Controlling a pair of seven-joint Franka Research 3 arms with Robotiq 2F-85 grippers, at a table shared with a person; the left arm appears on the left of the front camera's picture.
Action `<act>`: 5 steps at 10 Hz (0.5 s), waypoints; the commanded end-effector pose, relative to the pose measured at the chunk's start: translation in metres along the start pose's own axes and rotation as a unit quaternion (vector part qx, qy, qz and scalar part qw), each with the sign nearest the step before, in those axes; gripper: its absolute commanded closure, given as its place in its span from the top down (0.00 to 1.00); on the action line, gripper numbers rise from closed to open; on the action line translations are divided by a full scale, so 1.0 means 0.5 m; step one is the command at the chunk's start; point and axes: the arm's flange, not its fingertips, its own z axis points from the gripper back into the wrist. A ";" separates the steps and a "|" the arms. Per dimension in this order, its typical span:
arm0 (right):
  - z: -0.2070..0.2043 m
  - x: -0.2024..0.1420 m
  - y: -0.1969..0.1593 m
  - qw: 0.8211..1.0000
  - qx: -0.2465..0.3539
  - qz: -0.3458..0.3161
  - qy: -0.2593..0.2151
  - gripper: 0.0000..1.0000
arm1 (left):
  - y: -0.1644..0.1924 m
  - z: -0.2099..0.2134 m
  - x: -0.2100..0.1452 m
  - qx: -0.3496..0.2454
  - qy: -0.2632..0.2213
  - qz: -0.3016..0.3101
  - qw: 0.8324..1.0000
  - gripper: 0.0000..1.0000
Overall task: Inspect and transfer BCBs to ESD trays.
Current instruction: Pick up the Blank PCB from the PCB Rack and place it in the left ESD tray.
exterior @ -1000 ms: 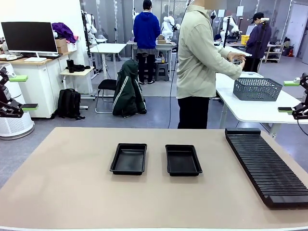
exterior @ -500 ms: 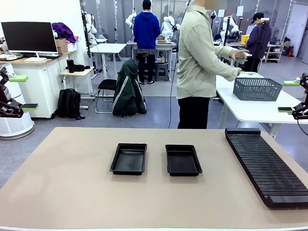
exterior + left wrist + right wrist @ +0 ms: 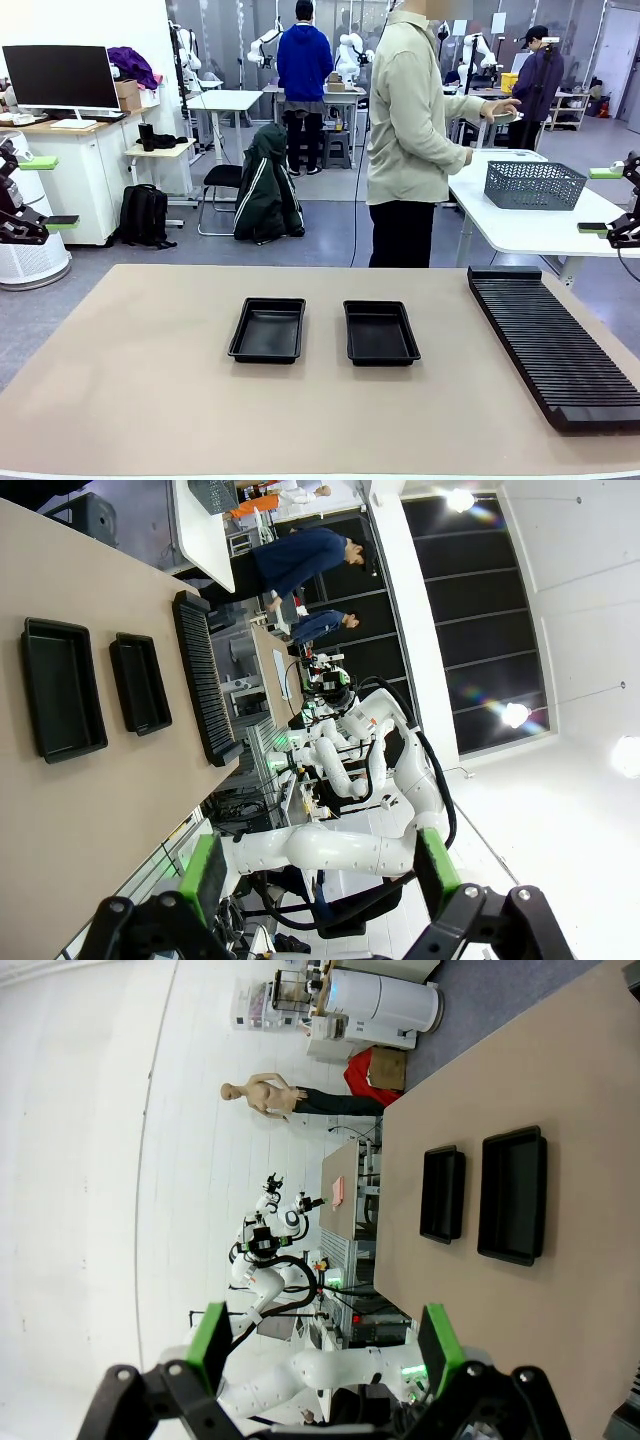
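Two empty black ESD trays lie side by side mid-table, the left tray (image 3: 267,330) and the right tray (image 3: 380,333). The BCBs are out of view. My left gripper (image 3: 48,191) hangs open off the table's left side, well above the tabletop and far from the trays. My right gripper (image 3: 600,200) hangs open off the right side at a similar height. In the left wrist view, both trays (image 3: 62,690) (image 3: 140,683) lie far beyond my open left gripper (image 3: 318,870). The right wrist view has the trays (image 3: 513,1195) (image 3: 441,1193) far beyond my open right gripper (image 3: 325,1345).
A long ribbed black rack (image 3: 555,345) lies along the table's right side. A person (image 3: 410,130) stands beyond the far edge, turned toward a white side table holding a grey mesh basket (image 3: 533,185), one hand (image 3: 500,108) raised over it.
The person's raised hand has shifted slightly up and to the right. Both arms and the trays have not moved.
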 end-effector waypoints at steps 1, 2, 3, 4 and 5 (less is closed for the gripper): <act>0.002 -0.001 0.001 1.000 0.000 0.003 -0.001 1.00 | -0.001 0.001 0.000 0.003 -0.002 -0.001 1.000 1.00; 0.002 -0.001 0.001 1.000 0.000 0.003 -0.001 1.00 | -0.001 0.001 0.000 0.003 -0.002 -0.001 1.000 1.00; 0.002 -0.001 0.001 1.000 0.000 0.003 -0.001 1.00 | -0.001 0.001 0.000 0.003 -0.002 -0.001 1.000 1.00; 0.002 -0.001 0.001 1.000 0.000 0.003 -0.001 1.00 | -0.001 0.001 0.000 0.003 -0.002 -0.001 1.000 1.00; 0.002 -0.001 0.001 1.000 0.000 0.003 -0.001 1.00 | -0.001 0.001 0.000 0.003 -0.002 -0.001 1.000 1.00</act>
